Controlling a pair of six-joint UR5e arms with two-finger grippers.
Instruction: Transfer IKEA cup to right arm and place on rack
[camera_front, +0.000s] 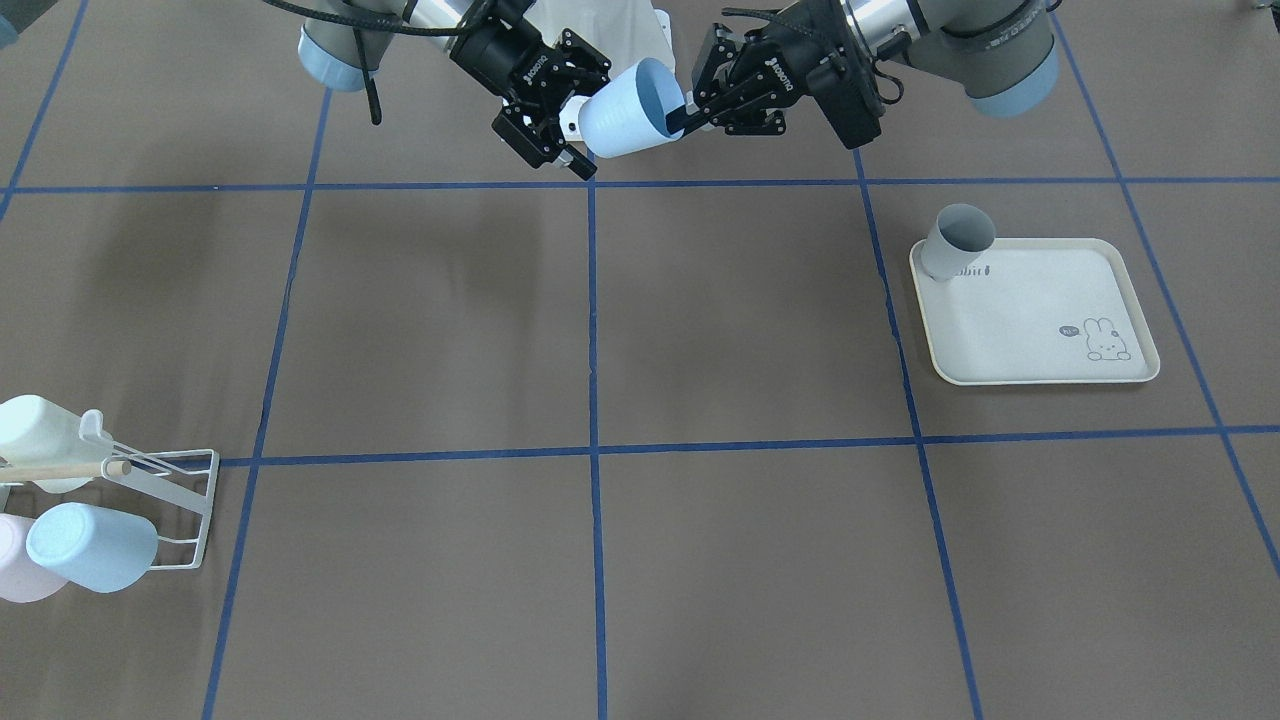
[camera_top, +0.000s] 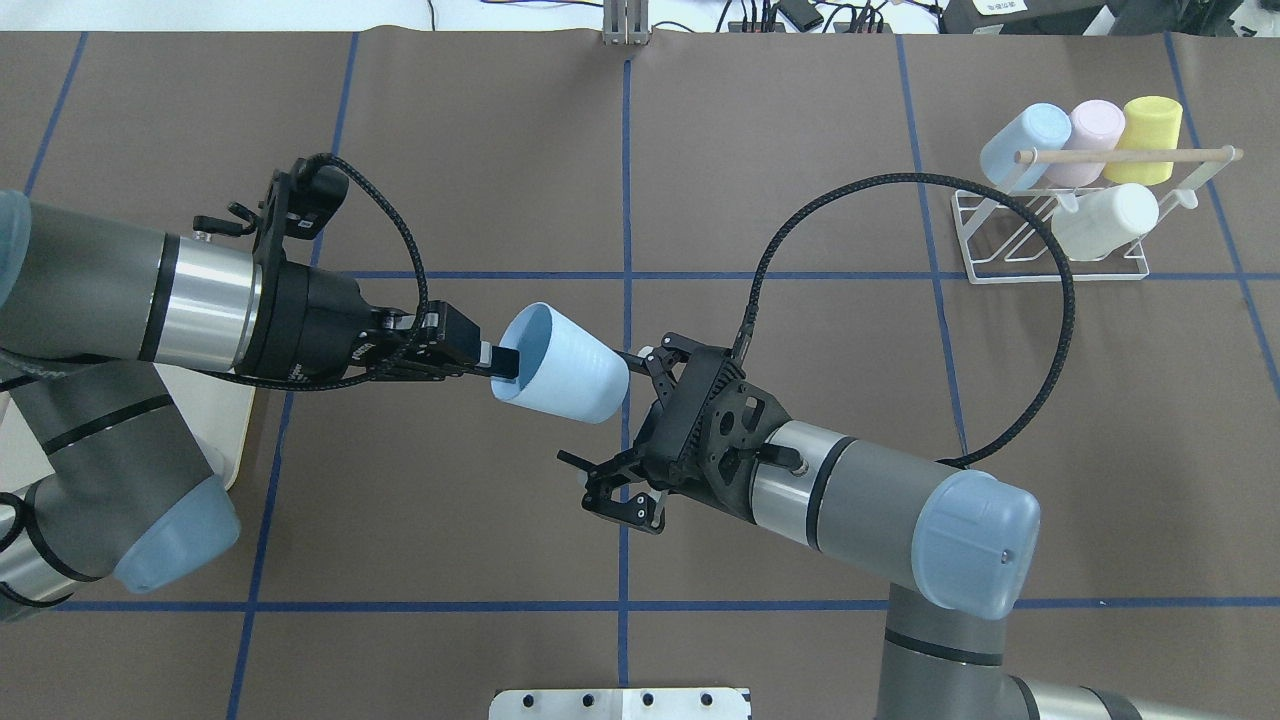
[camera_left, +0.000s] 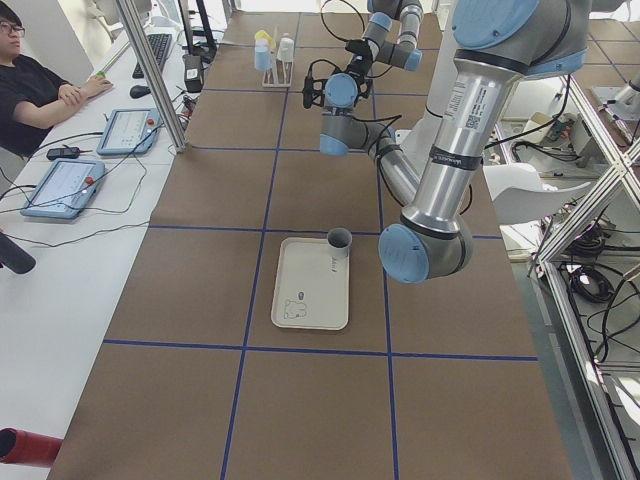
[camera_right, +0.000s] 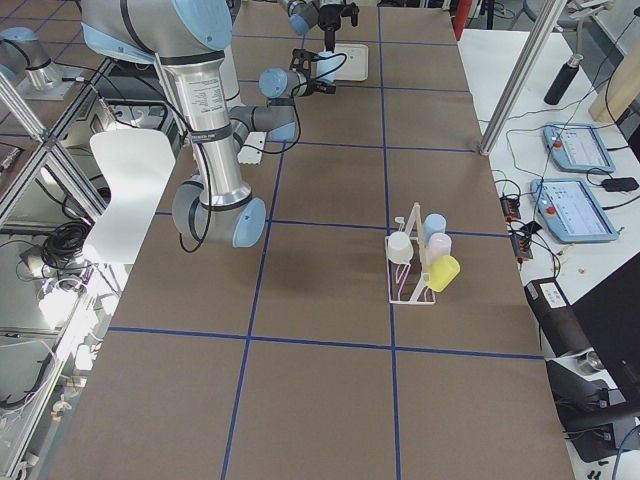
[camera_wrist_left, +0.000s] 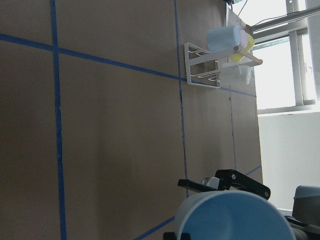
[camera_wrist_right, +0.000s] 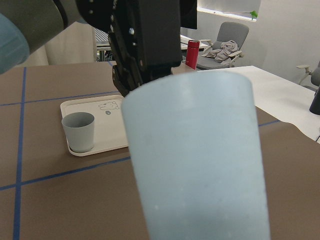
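The IKEA cup (camera_top: 560, 362) is light blue and hangs on its side above the table's middle, also showing as the cup (camera_front: 625, 112). My left gripper (camera_top: 497, 360) is shut on its rim, one finger inside the mouth. The right arm (camera_top: 880, 500) reaches in from the other side. Its gripper (camera_top: 612, 428) is open, jaws spread wide at the cup's closed bottom and not pressing on it. In the right wrist view the cup (camera_wrist_right: 200, 160) fills the lower middle of the frame. The white wire rack (camera_top: 1050, 255) stands at the far right with several cups on its prongs.
A cream tray (camera_front: 1040, 340) holds an upright grey cup (camera_front: 958, 240) on the left arm's side. The rack (camera_front: 170, 500) sits near the table's edge. A person (camera_left: 40, 90) sits at a side table with control tablets.
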